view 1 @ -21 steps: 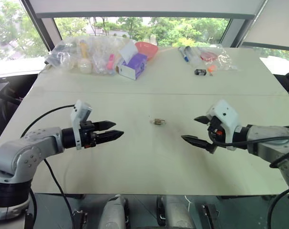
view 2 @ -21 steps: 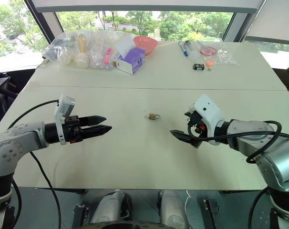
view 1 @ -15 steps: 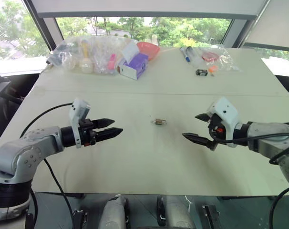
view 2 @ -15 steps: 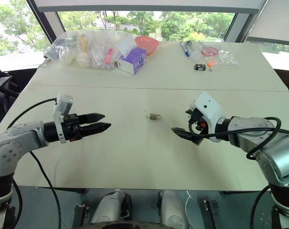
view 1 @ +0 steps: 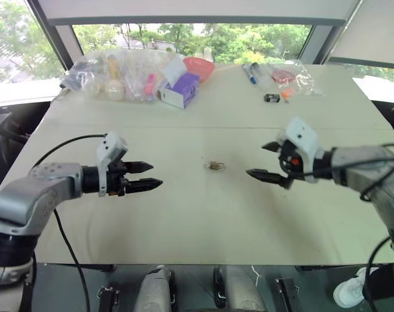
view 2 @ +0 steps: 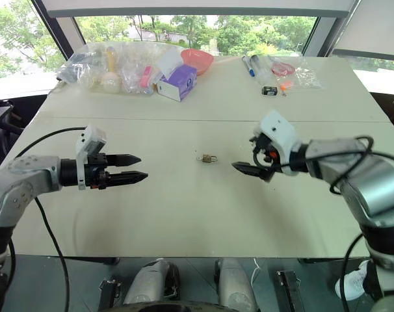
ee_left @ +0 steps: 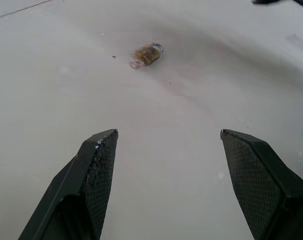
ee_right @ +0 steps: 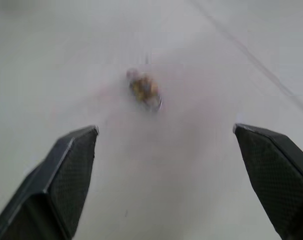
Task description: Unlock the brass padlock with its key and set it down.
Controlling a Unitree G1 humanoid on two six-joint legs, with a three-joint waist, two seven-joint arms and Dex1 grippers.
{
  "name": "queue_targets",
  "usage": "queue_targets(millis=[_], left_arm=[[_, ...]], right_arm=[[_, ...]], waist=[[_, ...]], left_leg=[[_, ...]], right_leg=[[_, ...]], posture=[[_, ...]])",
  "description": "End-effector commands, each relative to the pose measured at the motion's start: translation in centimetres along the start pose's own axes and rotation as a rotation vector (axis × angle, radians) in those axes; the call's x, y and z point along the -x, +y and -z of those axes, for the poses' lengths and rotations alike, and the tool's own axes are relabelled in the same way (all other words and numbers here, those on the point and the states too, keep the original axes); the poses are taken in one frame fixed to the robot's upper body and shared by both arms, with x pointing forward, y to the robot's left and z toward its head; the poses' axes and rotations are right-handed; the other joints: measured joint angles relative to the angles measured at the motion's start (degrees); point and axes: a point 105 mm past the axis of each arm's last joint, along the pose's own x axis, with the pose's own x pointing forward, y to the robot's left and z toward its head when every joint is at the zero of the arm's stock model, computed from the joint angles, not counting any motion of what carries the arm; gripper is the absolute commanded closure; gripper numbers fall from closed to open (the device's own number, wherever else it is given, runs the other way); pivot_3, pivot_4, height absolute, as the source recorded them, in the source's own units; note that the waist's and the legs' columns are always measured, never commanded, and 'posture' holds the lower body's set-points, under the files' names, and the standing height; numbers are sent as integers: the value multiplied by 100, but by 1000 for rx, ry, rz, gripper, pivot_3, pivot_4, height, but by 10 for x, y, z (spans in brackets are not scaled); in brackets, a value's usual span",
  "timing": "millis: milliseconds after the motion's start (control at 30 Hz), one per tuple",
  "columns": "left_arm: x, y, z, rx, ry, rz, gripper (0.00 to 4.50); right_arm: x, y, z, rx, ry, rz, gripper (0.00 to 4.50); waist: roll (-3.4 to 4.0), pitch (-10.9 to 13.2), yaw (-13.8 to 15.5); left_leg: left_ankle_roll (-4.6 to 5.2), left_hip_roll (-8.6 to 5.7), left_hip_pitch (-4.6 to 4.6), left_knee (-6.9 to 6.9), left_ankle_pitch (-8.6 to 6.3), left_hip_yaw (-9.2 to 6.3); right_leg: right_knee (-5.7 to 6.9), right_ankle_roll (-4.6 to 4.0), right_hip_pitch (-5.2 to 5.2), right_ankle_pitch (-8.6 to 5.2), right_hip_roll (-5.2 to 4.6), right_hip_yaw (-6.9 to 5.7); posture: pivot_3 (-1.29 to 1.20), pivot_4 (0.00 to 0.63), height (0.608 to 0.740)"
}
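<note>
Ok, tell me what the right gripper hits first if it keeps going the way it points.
Probably the padlock: the open right gripper points at it across bare table, though it may reach the tabletop just short.

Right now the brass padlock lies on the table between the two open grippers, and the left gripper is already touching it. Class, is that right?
Not quite. The brass padlock does lie on the table between the open left gripper and right gripper, but neither touches it. The left wrist view shows it lying well clear of the left gripper's fingers.
</note>
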Motion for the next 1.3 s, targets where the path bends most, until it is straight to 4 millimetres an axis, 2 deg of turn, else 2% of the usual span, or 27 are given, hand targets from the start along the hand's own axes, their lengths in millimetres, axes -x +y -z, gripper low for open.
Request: queue_targets(millis=[33, 133, 200, 300, 433, 733, 900, 967, 1000, 1067, 1167, 1267, 1300], left_arm=[[7, -8, -8, -95, 74, 131, 1108], [4, 1, -12, -124, 64, 111, 1108], [2, 5, -13, -130, 52, 99, 1108], [0, 6, -10, -115, 17, 68, 1108], [-3, -1, -4, -82, -8, 58, 1108], [-7, -7, 7, -28, -26, 26, 1108], [-7, -7, 8, -20, -27, 6, 1108], [-6, -6, 8, -20, -28, 0, 1070], [-6, -6, 8, -20, -29, -3, 1070], [-6, -5, 7, -21, -30, -9, 1070], [-7, -5, 6, -25, -31, -7, 1070], [-11, 0, 2, -34, -49, -6, 1070], [-17, 6, -5, -13, -107, -4, 1070]], right_arm=[[-23, -23, -5, 193, 101, 9, 0], [-54, -19, -14, 234, 94, -82, 0], [-67, -20, -11, 232, 106, -120, 0], [-84, -17, 2, 138, 102, -218, 0], [-94, -18, 8, 119, 107, -260, 0], [-118, -7, 8, 109, 83, -333, 0], [-126, -6, 27, 127, 141, -321, 0], [-128, -7, 36, 152, 169, -311, 991], [-128, -7, 41, 179, 190, -307, 1243], [-128, -8, 48, 212, 220, -296, 2317], [-125, -7, 44, 211, 202, -303, 3809], [-124, -7, 36, 259, 177, -287, 3827], [-119, -9, 21, 339, 116, -255, 3827]], waist=[[8, 5, -19], [9, 4, -1], [8, 4, 3], [8, 5, 36], [8, 6, 7], [10, 6, -15], [10, 6, -8], [10, 6, -8], [11, 5, -6], [11, 5, -8], [10, 4, 1], [11, 4, 16], [10, 4, 19]], left_leg=[[-1, 1, 4, 2, 0, 8], [-17, 0, -5, -2, 9, 12], [-25, 1, -12, -2, 14, 24], [-25, 0, -18, 2, 14, 25], [-22, -4, -20, 6, 12, 34], [-27, 6, -10, 5, 15, 29], [-28, 6, -10, 5, 15, 30], [-28, 6, -8, 5, 15, 31], [-28, 6, -8, 5, 16, 32], [-28, 6, -6, 5, 16, 32], [-30, 5, 3, 7, 17, 32], [-32, 5, 4, 7, 18, 32], [-32, 5, 4, 7, 18, 31]], right_leg=[[3, 1, -2, 0, 1, 3], [-1, 3, -9, 1, 3, 3], [-1, 4, -13, 1, 4, 2], [-2, 5, -13, 2, 0, 1], [-2, 7, -12, 3, -10, 3], [7, 7, -13, 3, -2, 3], [6, 7, -10, 3, -4, 2], [6, 7, -8, 3, -4, 2], [7, 7, -8, 3, -4, 2], [6, 7, -5, 3, -4, 2], [8, 7, 4, 3, -5, 2], [10, 7, 5, 3, -5, 2], [9, 7, 5, 3, -5, 2]], posture=[[0, 150, 734], [0, 150, 734], [0, 150, 734], [0, 150, 734], [0, 150, 734], [0, 150, 734], [0, 150, 734], [0, 150, 734], [0, 150, 734], [0, 150, 734], [0, 150, 734], [0, 150, 734], [0, 150, 734]])
